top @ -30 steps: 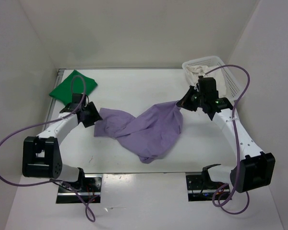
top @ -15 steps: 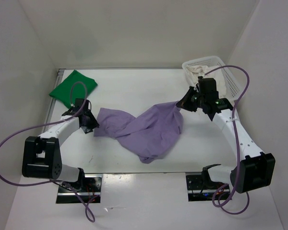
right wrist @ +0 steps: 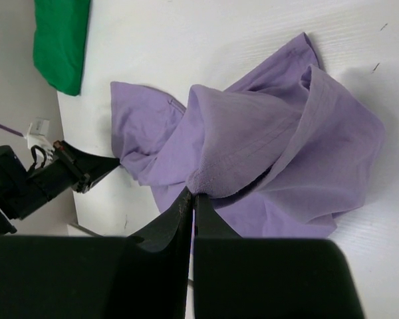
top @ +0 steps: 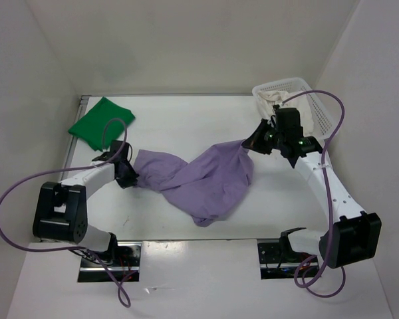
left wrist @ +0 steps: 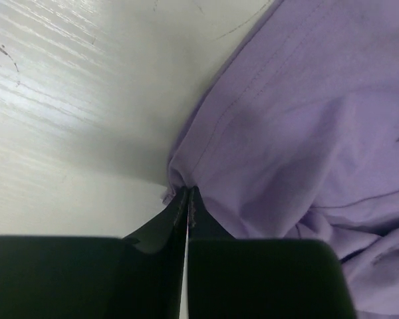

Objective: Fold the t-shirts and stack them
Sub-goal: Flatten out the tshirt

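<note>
Both end effectors grip the crumpled pale lavender-purple cloth t-shirt on the white tabletop.
The left end effector is pinched tight on the shirt's seamed edge, with the cloth spreading ahead of it and to its right. The right end effector is clenched on a bunched fold, and the rest of the shirt sags away in front of it. The folded bright green cloth t-shirt lies apart, beyond the left end effector. The cream off-white t-shirt sits in the white plastic mesh basket just behind the right end effector.
</note>
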You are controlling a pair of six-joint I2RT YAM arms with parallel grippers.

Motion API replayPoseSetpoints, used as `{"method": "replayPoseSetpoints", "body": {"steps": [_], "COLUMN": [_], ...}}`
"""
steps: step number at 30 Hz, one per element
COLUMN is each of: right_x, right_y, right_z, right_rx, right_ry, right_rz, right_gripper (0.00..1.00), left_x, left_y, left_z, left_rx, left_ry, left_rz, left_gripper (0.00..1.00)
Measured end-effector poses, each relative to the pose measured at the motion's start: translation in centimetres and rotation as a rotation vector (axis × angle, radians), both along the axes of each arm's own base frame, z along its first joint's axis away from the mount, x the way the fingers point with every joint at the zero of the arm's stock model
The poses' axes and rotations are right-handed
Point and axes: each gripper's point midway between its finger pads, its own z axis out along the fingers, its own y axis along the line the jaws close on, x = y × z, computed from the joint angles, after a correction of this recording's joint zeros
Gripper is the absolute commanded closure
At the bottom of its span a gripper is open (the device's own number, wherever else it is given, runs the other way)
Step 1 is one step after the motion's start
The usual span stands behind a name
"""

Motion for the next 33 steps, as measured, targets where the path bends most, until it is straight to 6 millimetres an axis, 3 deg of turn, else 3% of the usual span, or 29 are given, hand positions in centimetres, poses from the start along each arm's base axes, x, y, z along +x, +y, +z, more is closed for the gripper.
{"method": "replayPoseSetpoints", "body": {"steps": [3,5,6,9,11,14,21,24,27,30,33], "right_x": [-0.2,-0.5,-0.6,-1.0,-1.5,-2.6,-6.7,-8.8,-11.1,-12.4,-12.1], "right_y": [0.1,0.2,0.3,1.5,3.0,5.0,8.3,8.3,7.7,7.3,6.9], "right_z": [0.2,0.5,0.8,2.8,5.0,8.8,19.0,24.2,28.1,29.1,29.2], "right_rx": [0.004,0.002,0.001,-0.001,0.006,0.023,0.148,0.205,0.249,0.265,0.256], "right_ry": [-0.005,-0.007,-0.010,-0.042,-0.085,-0.161,-0.344,-0.456,-0.556,-0.588,-0.598], "right_rz": [0.011,0.020,0.026,0.069,0.119,0.193,0.375,0.423,0.450,0.458,0.439], "right_gripper": [1.00,1.00,1.00,1.00,1.00,1.00,1.00,1.00,1.00,1.00,1.00], "left_x": [0.4,1.8,3.0,6.7,7.9,7.3,5.9,4.1,2.0,0.5,0.4], "left_y": [-0.1,0.0,0.5,1.8,1.9,1.4,1.2,1.2,1.4,1.7,1.8], "left_z": [2.3,6.5,9.5,20.7,28.0,36.7,53.2,58.3,61.6,63.8,64.4], "left_rx": [-0.016,-0.048,-0.054,-0.054,-0.056,-0.076,-0.072,-0.062,-0.035,-0.013,0.009], "left_ry": [-0.050,-0.142,-0.215,-0.475,-0.651,-0.834,-1.162,-1.293,-1.387,-1.453,-1.475], "left_rz": [-0.002,0.001,0.005,0.021,0.004,-0.026,-0.057,-0.060,-0.060,-0.055,-0.061], "left_gripper": [1.00,1.00,1.00,1.00,1.00,1.00,1.00,1.00,1.00,1.00,1.00]}}
